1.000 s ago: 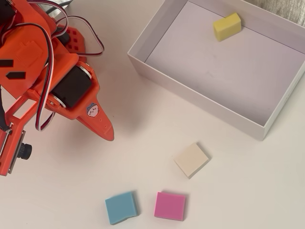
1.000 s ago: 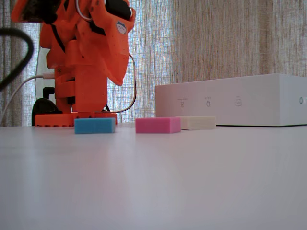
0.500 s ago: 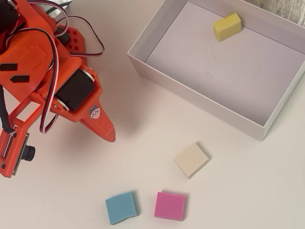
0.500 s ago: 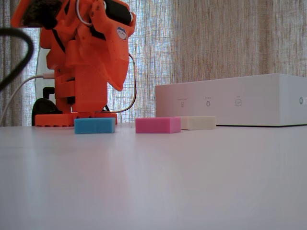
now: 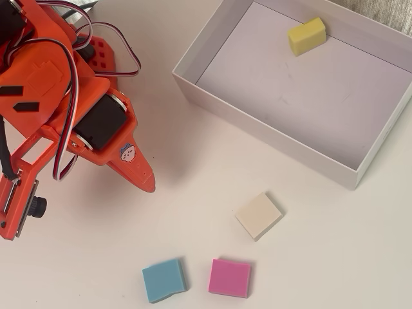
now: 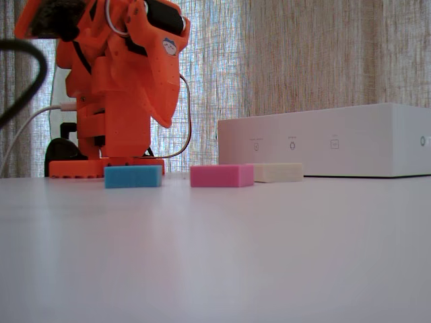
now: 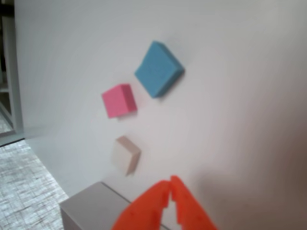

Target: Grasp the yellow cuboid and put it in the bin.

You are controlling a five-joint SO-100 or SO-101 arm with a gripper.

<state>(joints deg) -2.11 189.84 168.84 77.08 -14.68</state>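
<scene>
The yellow cuboid (image 5: 306,35) lies inside the white bin (image 5: 270,132), near its far wall, tilted on one edge. It is hidden behind the bin's wall (image 6: 323,141) in the fixed view and out of the wrist view. My orange gripper (image 5: 145,177) is raised at the left of the table, well away from the bin. Its fingertips meet in the wrist view (image 7: 170,184) and hold nothing. In the fixed view the gripper (image 6: 165,118) hangs above the table.
A cream-beige block (image 5: 259,215), a pink block (image 5: 230,278) and a blue block (image 5: 164,280) lie on the table in front of the bin. They also show in the wrist view: beige (image 7: 125,155), pink (image 7: 118,100), blue (image 7: 158,69). A curtain hangs behind.
</scene>
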